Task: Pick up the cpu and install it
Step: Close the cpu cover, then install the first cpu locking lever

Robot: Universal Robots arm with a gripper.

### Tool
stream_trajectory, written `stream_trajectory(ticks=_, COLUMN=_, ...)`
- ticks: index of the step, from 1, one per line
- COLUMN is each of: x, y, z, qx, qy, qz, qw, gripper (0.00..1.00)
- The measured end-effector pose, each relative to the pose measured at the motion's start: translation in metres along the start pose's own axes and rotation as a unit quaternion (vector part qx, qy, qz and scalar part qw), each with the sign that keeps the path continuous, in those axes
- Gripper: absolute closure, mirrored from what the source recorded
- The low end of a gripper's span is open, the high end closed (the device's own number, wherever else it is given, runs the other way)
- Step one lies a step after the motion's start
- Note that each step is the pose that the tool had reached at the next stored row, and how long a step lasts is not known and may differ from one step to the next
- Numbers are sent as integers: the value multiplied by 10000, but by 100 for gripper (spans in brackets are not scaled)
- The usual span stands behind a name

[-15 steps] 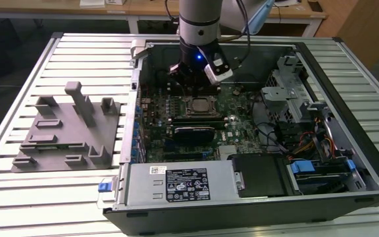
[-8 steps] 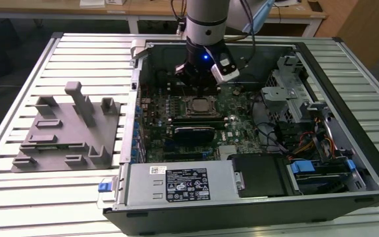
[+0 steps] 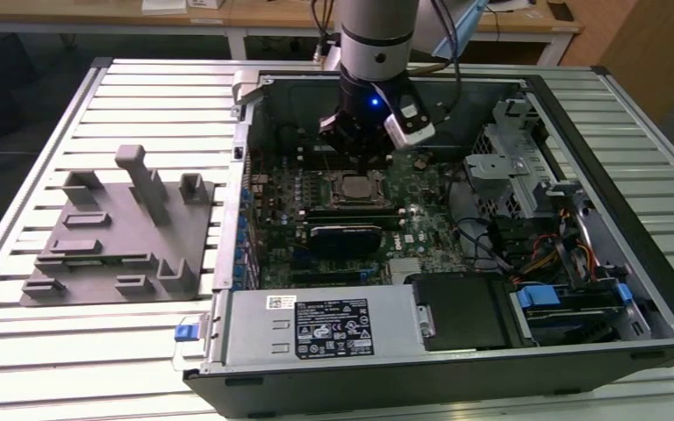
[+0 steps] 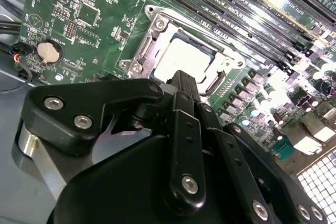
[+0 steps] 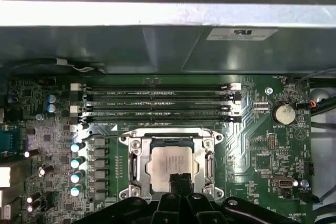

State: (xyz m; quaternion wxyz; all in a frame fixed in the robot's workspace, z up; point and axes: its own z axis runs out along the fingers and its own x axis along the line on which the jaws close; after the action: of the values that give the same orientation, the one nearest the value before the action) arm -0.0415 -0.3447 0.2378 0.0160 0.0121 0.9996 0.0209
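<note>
The cpu (image 5: 173, 162) is a pale silver square lying flat inside the metal socket frame (image 5: 133, 167) on the green motherboard, also seen in the second wrist view (image 4: 181, 57) and the exterior view (image 3: 353, 185). My gripper (image 5: 180, 178) hangs just above the cpu's near edge, its two black fingertips pressed together with nothing between them. In the second wrist view the gripper (image 4: 182, 78) points down at the chip, and in the exterior view the gripper (image 3: 361, 160) stands over the socket inside the open computer case.
A grey plastic tray (image 3: 91, 263) with upright posts lies outside the case on the exterior view's left. Memory slots (image 5: 157, 103) run beside the socket. A power supply (image 3: 313, 329), a drive cage (image 3: 512, 175) and cables crowd the case.
</note>
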Motion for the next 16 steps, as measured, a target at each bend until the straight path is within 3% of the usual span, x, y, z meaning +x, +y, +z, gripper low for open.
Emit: stream_trajectory(ticks=16, x=6, y=-17, z=0, qx=0, qy=0, qz=0, qw=10000, gripper=89)
